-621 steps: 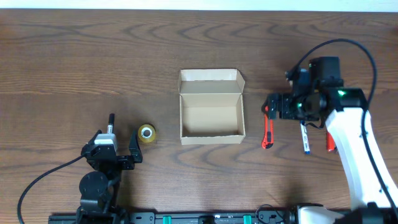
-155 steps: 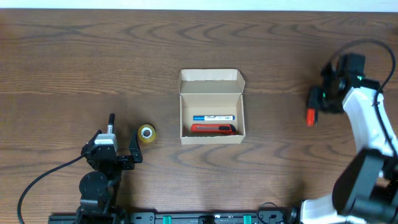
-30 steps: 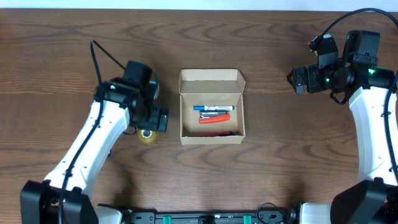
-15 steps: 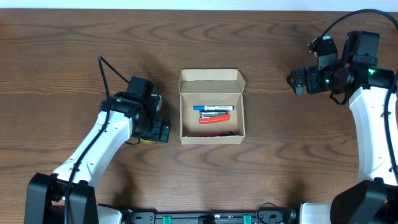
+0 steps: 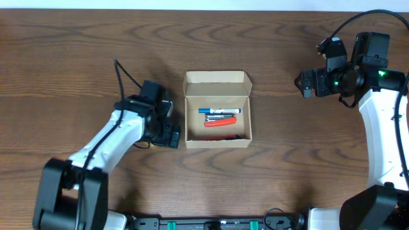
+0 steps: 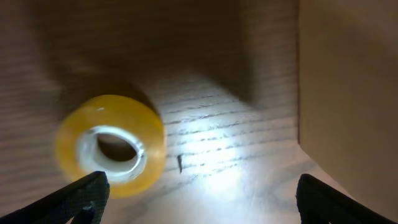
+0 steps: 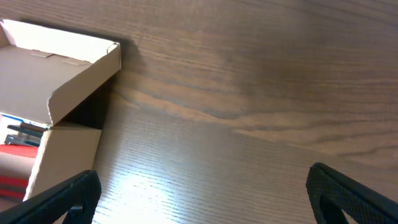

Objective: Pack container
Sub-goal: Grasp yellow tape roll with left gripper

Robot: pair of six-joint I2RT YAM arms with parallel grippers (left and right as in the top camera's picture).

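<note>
The tan cardboard container (image 5: 190, 125) sits mid-table with its flap lid (image 5: 216, 83) open at the back. Inside lie a blue pen (image 5: 219, 110), a dark marker and a red cutter (image 5: 220, 124). My left gripper (image 5: 167, 133) is open and low beside the container's left wall. The yellow tape roll (image 6: 111, 144) lies on the table between its fingers (image 6: 202, 199), close to the left fingertip, not gripped. In the overhead view the left arm hides the roll. My right gripper (image 5: 307, 84) is open and empty, off to the container's right (image 7: 211, 196).
The container's wall (image 6: 348, 93) fills the right of the left wrist view. The right wrist view shows the container's flap (image 7: 62, 68) and its contents at the left edge. The rest is wood table (image 5: 307, 166).
My left arm has swung toward the right, bringing the open gripper down around the tape roll beside the container. The right arm has moved aside and up a little.
</note>
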